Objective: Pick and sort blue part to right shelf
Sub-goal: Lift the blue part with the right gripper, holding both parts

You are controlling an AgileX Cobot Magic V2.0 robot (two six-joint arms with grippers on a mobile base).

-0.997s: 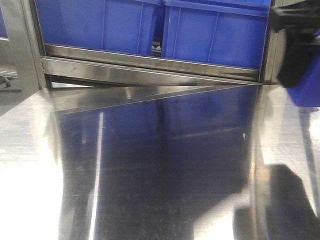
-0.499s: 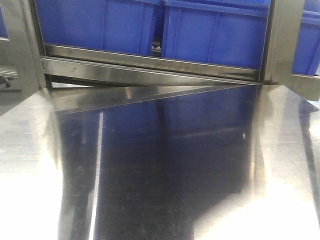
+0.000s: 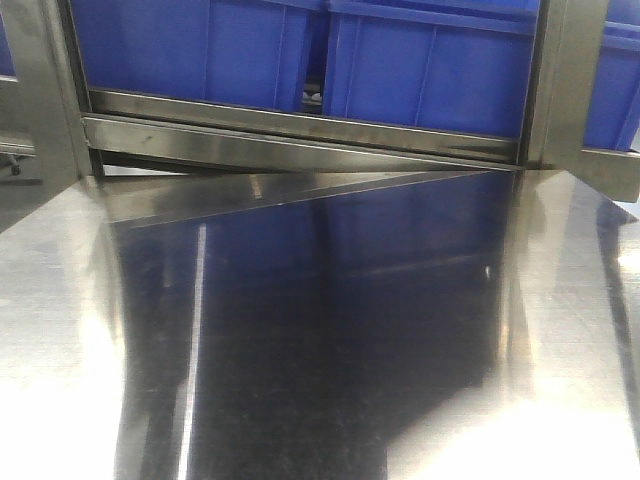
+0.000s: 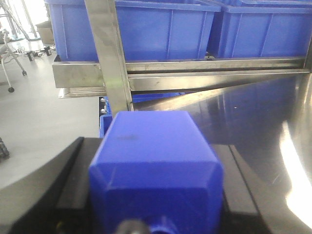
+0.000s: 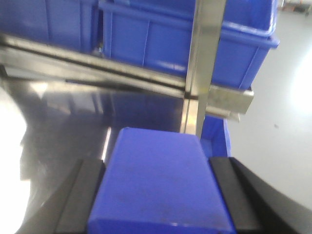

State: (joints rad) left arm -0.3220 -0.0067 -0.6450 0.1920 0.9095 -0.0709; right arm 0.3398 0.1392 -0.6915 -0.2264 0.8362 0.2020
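Two wrist views each show a blue block (image 5: pixel 161 180) wedged between black side pieces (image 5: pixel 80 195); whether that is the blue part clamped or gripper housing I cannot tell, so both jaws' state is unknown. No loose part lies on the bench (image 3: pixel 300 330). Seen from the right wrist, the block's long axis points at the steel post (image 5: pixel 207 58), just short of it; the right shelf bin (image 3: pixel 615 90) sits right of that post, so the right arm seems nearer. Earlier a dark arm partly covered that post; now it is gone.
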